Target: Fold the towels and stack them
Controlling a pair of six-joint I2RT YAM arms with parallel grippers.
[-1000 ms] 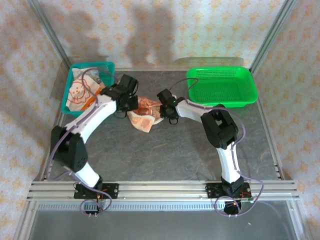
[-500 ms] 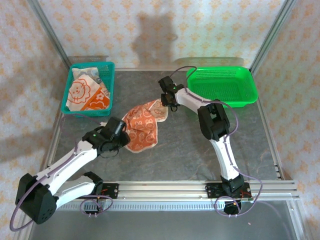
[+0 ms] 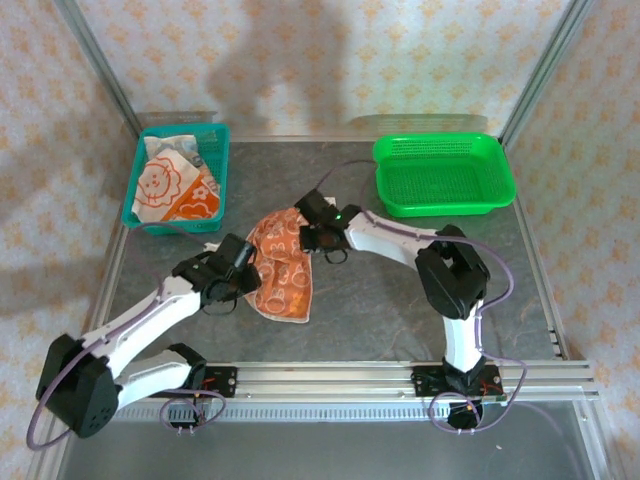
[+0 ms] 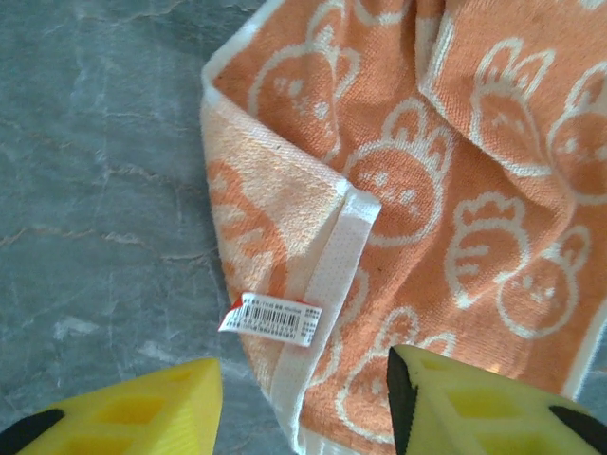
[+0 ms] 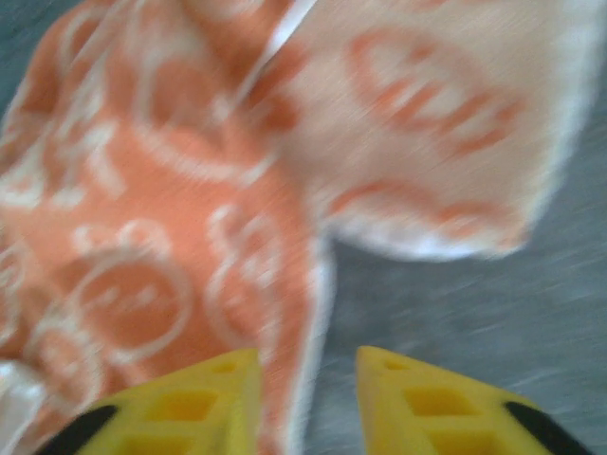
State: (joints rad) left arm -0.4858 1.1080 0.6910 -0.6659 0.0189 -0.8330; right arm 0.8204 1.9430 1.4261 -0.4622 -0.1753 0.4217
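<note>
- Left of centre on the tabletop (image 3: 400,310), well apart from either basket: one orange towel (image 3: 285,275), printed side up and rumpled. One corner (image 4: 270,218) turned back to show the pale reverse, with a white label (image 4: 272,316) on its hem.
- Soft, light and limp by the look of it; likely to sag and crease wherever unsupported, unlikely to slip or break. Best taken by pinching the hem at two corners and drawing it taut, not by grabbing the middle.
- Left gripper (image 4: 303,379) low over the turned-back corner, jaws well apart, gripping nothing.
- Right gripper (image 5: 299,365) at the towel's far right corner, jaws a little apart with the white hem running toward the gap. Too blurred to tell whether pinched.
- Far left corner: teal basket (image 3: 133,195) holding more towels (image 3: 170,185), orange and cream, heaped unfolded, a lion-like face uppermost.
- Far right corner: green basket (image 3: 445,208), mesh floor bare as far as visible.
- By judgement, early going: one towel out and being spread flat, no fold made, no stack begun.
</note>
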